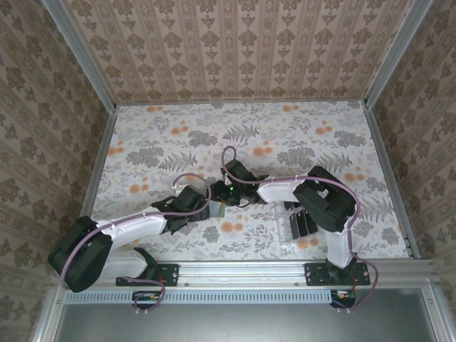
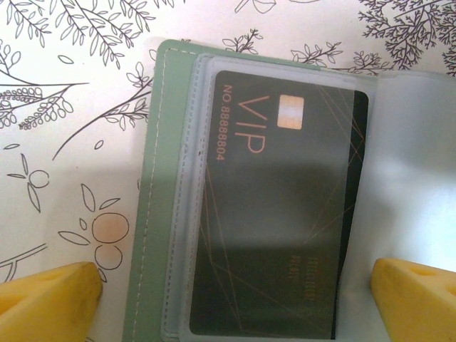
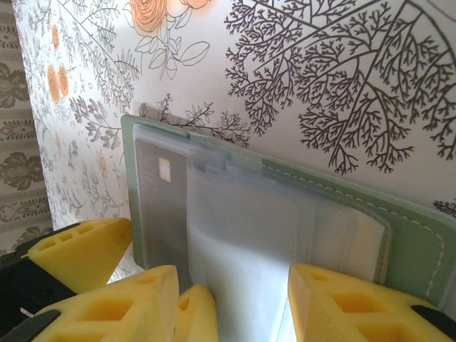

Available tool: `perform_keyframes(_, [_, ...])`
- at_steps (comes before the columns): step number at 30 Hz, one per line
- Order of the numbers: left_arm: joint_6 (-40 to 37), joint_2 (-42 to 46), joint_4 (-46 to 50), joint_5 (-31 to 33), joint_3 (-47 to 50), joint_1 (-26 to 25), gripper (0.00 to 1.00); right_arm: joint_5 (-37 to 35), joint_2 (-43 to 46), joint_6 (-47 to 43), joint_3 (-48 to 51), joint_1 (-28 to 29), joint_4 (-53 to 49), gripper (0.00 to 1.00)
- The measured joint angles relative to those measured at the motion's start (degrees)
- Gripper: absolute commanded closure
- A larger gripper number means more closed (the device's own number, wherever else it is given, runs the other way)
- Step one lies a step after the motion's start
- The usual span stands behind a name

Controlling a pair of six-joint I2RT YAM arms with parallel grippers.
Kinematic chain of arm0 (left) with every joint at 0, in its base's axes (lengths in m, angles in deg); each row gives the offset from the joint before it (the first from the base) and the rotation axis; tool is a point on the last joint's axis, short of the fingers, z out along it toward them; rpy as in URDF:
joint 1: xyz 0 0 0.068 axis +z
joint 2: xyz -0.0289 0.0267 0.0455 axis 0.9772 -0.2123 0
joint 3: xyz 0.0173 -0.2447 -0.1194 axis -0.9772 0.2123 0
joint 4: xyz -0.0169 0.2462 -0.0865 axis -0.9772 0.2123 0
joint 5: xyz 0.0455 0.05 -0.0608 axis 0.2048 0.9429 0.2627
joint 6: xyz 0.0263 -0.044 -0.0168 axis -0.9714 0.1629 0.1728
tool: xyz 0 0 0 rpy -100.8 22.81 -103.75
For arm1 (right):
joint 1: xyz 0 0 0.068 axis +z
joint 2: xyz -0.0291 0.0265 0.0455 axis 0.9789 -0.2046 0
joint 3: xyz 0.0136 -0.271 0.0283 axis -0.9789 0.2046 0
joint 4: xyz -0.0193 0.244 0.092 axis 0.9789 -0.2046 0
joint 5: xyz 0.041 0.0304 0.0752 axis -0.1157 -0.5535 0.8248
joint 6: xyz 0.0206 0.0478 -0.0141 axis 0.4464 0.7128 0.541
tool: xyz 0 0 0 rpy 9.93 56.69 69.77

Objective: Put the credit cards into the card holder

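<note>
Robot lab test cell
Wallpapered panels [image 1: 235, 50] in aluminium framing [image 1: 397, 53] enclose the floral surface [image 1: 178, 135]; a rail [image 1: 242, 269] at its near edge carries the left arm [image 1: 135, 228] and right arm [image 1: 285, 189].

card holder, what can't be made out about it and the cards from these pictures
Top external: the card holder is nearly all covered by the left arm and right arm meeting over it.
Left wrist: the card holder is cut off by the bottom edge; glare on the clear sleeves washes out the holder's right side.
Right wrist: whether the right claw pinches the sleeves is unclear, its fingers cut by the bottom edge.
</note>
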Motion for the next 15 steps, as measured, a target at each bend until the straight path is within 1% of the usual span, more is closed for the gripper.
perform_keyframes(7, [0.0,0.1,-0.2,0.0,0.3,0.0,0.0,-0.1,2.4,0.0,0.2,0.0,-0.1,0.54])
perform_keyframes(15, [0.0,0.3,-0.3,0.0,0.4,0.0,0.0,0.0,1.9,0.0,-0.3,0.7,-0.2,0.54])
